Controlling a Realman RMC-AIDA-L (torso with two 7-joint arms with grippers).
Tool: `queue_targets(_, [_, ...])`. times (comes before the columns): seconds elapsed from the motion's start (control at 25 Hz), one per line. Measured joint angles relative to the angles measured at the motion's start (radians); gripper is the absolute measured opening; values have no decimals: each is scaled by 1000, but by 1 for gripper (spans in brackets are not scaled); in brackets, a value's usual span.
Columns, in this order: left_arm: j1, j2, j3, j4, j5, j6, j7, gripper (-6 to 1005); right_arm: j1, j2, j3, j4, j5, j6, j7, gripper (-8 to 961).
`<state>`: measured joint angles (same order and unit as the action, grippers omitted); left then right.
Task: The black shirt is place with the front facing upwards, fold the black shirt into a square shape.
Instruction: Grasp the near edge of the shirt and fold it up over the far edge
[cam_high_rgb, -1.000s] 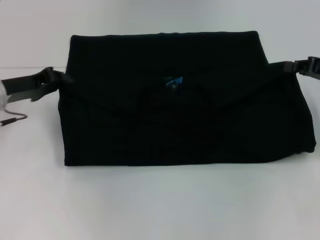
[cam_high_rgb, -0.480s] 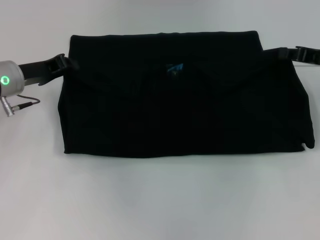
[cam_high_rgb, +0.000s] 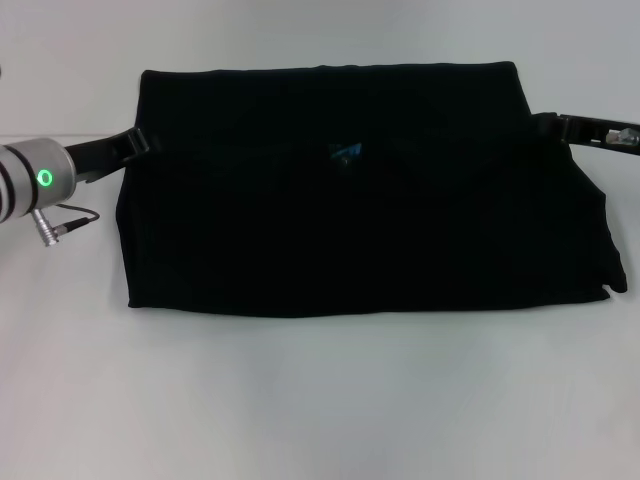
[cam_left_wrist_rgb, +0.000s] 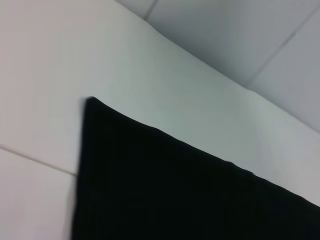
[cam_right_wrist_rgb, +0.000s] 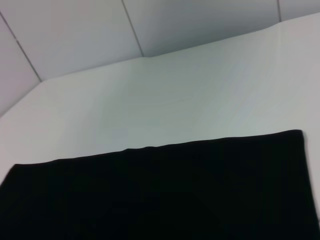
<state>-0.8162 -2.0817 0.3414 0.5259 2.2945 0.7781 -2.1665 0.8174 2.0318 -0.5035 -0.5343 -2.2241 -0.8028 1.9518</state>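
The black shirt (cam_high_rgb: 360, 200) is plain black all over, broken only by a small blue neck label (cam_high_rgb: 346, 152). It lies on a white counter (cam_high_rgb: 320, 400). The left tool (cam_high_rgb: 140, 142) and right tool (cam_high_rgb: 548, 124) are black; the left arm's silver wrist (cam_high_rgb: 35, 180) shows a green ring light.

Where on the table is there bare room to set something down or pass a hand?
The broad table strip nearest the robot, below the black shirt, is free, as is the band beyond its far edge. Crowded: the shirt's ends, where the left gripper and right gripper sit.
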Motion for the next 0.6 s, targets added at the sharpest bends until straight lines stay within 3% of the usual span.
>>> queue_targets(0.24, [-10,-14,1,-19,0,-89,34,117,4,18,-1,3,18,34,-61,208])
queue_targets(0.44, [-11,-14,1,-43,0,-130,36,285,-12,27,0,3,119,58,-119,223])
queue_targets(0.6, [-10,-6,1,-47,0,-111,30,376,-49,25,3,-5,235,11,-161,407])
